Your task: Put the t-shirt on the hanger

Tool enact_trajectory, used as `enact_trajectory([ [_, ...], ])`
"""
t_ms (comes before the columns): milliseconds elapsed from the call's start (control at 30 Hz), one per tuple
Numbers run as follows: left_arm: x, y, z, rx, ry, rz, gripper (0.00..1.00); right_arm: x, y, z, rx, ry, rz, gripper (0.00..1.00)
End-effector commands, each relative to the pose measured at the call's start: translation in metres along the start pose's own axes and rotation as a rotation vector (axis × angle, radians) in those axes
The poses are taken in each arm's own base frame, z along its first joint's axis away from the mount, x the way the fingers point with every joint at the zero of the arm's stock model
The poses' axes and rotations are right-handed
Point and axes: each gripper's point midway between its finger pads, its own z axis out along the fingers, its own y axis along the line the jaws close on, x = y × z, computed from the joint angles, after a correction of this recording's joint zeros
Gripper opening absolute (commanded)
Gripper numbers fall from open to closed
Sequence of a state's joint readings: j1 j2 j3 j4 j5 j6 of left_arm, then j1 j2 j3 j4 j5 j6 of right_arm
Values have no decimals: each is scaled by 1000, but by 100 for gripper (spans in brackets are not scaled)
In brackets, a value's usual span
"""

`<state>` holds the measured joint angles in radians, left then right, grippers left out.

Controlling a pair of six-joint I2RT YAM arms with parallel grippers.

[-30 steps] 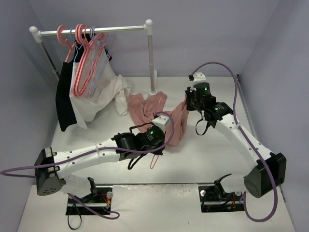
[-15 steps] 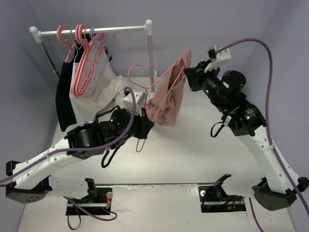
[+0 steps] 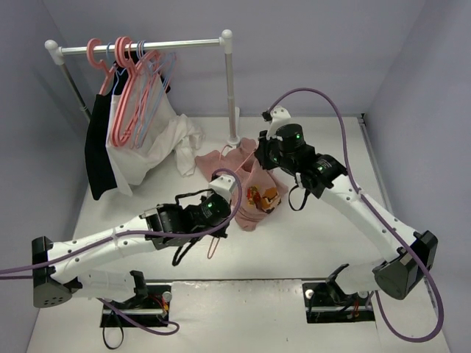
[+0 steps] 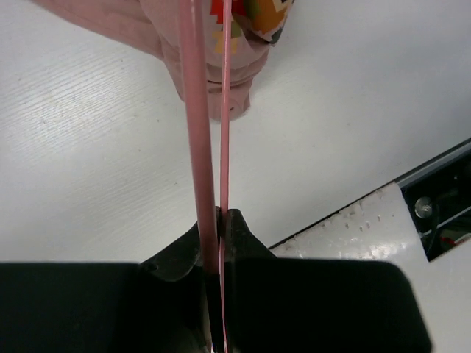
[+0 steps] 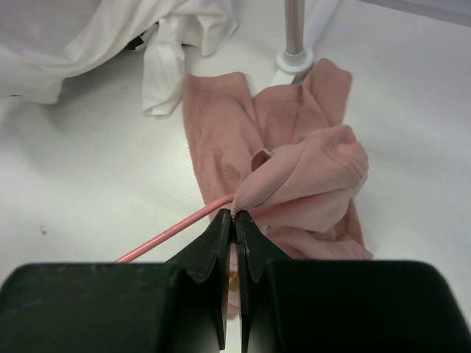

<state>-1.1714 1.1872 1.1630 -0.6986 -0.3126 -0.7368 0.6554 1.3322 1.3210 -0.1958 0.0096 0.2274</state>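
The salmon-pink t-shirt [image 3: 246, 193] lies bunched on the table at the centre, its orange-yellow print [image 3: 266, 197] showing. My right gripper [image 3: 262, 159] is shut on the shirt's ribbed collar [image 5: 294, 180] at the far end of the heap. The thin pale-pink hanger [image 5: 173, 234] runs under that collar. My left gripper [image 3: 229, 213] is shut on two of the hanger's bars [image 4: 193, 110] at the shirt's near edge [image 4: 213, 66]. Part of the hanger [image 3: 213, 247] sticks out below my left wrist. Most of the hanger is outside the cloth.
A clothes rack [image 3: 147, 48] stands at the back left with coral and pale blue hangers [image 3: 136, 88], a white garment [image 3: 158, 143] and a black garment [image 3: 97, 158]. Its right post's base [image 5: 294, 57] stands just behind the shirt. Walls close in on both sides.
Half a second ago both arms held the shirt and hanger high in the air. Both have come down, and the shirt now lies bunched on the table.
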Motion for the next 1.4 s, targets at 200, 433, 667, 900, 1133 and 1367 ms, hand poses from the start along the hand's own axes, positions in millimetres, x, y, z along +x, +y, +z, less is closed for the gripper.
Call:
enact_trajectory([
  [200,-40,-18,-61,255,-168,74,0,-60,-17,-26,58,-186,-228,0],
  [433,-23,-33,-53,353,-131,156,0,-43,-19,-35,-26,-161,-367,0],
  [667,-32,-34,-33,374,-155,157,0,-44,0,-52,-149,-193,-443,0],
  [900,-67,-13,-26,295,-284,64,0,-40,0,-58,-155,-190,-439,0],
  [1133,-81,-41,-17,391,-327,91,0,-57,11,-65,-196,-231,-442,0],
  [1367,-106,-35,-12,319,-421,12,0,-84,26,-83,-239,-299,-442,0],
])
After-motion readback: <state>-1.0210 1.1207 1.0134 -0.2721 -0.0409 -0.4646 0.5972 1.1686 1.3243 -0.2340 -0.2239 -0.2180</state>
